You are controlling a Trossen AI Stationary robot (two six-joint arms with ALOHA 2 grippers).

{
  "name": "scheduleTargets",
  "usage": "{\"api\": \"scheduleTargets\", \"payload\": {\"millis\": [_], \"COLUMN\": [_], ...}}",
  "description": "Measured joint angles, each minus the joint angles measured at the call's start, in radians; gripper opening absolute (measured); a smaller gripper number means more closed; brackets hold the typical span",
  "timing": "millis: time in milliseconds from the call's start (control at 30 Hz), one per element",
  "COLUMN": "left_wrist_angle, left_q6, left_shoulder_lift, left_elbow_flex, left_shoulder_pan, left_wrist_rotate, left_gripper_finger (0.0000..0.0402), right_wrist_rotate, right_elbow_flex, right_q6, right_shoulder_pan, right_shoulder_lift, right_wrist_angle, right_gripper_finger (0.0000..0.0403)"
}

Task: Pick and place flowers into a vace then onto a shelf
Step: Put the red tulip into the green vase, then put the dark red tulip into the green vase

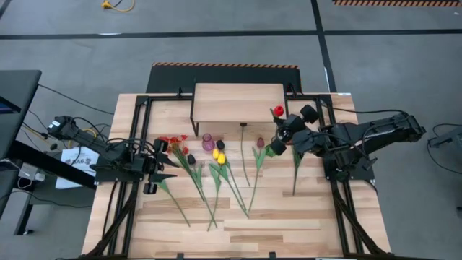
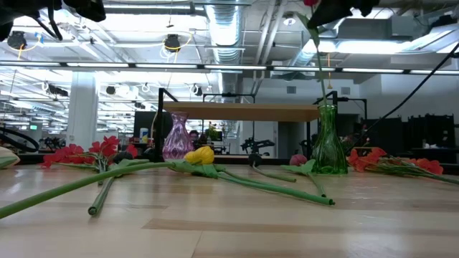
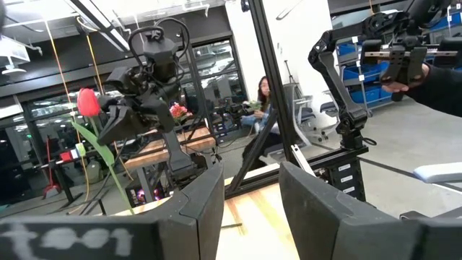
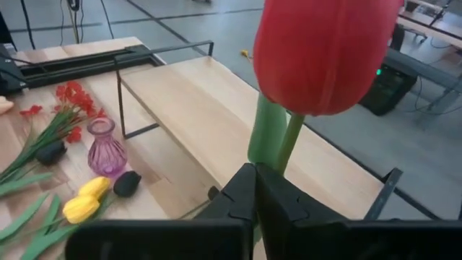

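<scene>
My right gripper (image 1: 284, 130) is above the table's far right part, shut on a red tulip (image 4: 325, 50) just under its head. The tulip's stem (image 2: 320, 64) runs down into a green glass vase (image 2: 328, 147) standing in front of the shelf (image 1: 238, 101). A purple vase (image 1: 208, 141) stands left of it. More flowers (image 1: 216, 170) lie flat on the tabletop: yellow tulips (image 4: 83, 202), red sprays (image 1: 172, 142), dark heads. My left gripper (image 1: 164, 172) waits open at the table's left side, beside the sprays, touching nothing. My right gripper pinches the red tulip's stem (image 4: 278, 133) between its two fingers, a little below the head. The fingers (image 4: 238, 191) lie across the stem. The tulip stands nearly upright in the hold, head above the fingers; its lower stem reaches down into the green vase's mouth (image 2: 327, 107).
The shelf's bare top (image 4: 216, 108) lies just beyond the vases, on thin black legs. Black frame rails (image 1: 141, 144) run along both table sides. A lone stem (image 1: 296, 170) lies near the right arm. The near table strip (image 1: 238, 231) holds only stem ends. A person (image 3: 263, 97) sits in the room beyond.
</scene>
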Motion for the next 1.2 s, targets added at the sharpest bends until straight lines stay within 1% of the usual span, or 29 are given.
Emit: {"api": "scheduleTargets", "payload": {"millis": [100, 333, 467, 567, 733, 833, 967, 1033, 1200], "left_wrist_angle": [0.000, 0.000, 0.000, 0.000, 0.000, 0.000, 0.000, 0.000, 0.000], "left_q6": [0.000, 0.000, 0.000, 0.000, 0.000, 0.000, 0.000, 0.000, 0.000], "left_shoulder_lift": [0.000, 0.000, 0.000, 0.000, 0.000, 0.000, 0.000, 0.000, 0.000], "left_elbow_flex": [0.000, 0.000, 0.000, 0.000, 0.000, 0.000, 0.000, 0.000, 0.000], "left_shoulder_pan": [0.000, 0.000, 0.000, 0.000, 0.000, 0.000, 0.000, 0.000, 0.000], "left_wrist_rotate": [0.000, 0.000, 0.000, 0.000, 0.000, 0.000, 0.000, 0.000, 0.000], "left_gripper_finger": [0.0126, 0.0126, 0.0126, 0.0126, 0.0126, 0.0126, 0.0126, 0.0126, 0.0126], "right_wrist_rotate": [0.000, -0.039, -0.122, -0.154, -0.272, -0.379, -0.497, -0.526, -0.531], "right_elbow_flex": [0.000, 0.000, 0.000, 0.000, 0.000, 0.000, 0.000, 0.000, 0.000], "right_q6": [0.001, 0.001, 0.002, 0.029, 0.118, 0.169, 0.240, 0.272, 0.352], "right_shoulder_pan": [0.000, 0.000, -0.001, 0.000, 0.000, 0.000, 0.005, 0.018, 0.077], "right_shoulder_lift": [0.000, 0.000, 0.000, 0.000, 0.000, 0.000, 0.000, 0.000, 0.000], "right_wrist_angle": [-0.015, -0.062, -0.091, -0.124, -0.193, -0.209, -0.211, -0.211, -0.208], "right_gripper_finger": [0.0025, 0.0105, 0.0141, 0.0158, 0.0166, 0.0163, 0.0154, 0.0149, 0.0138]}}
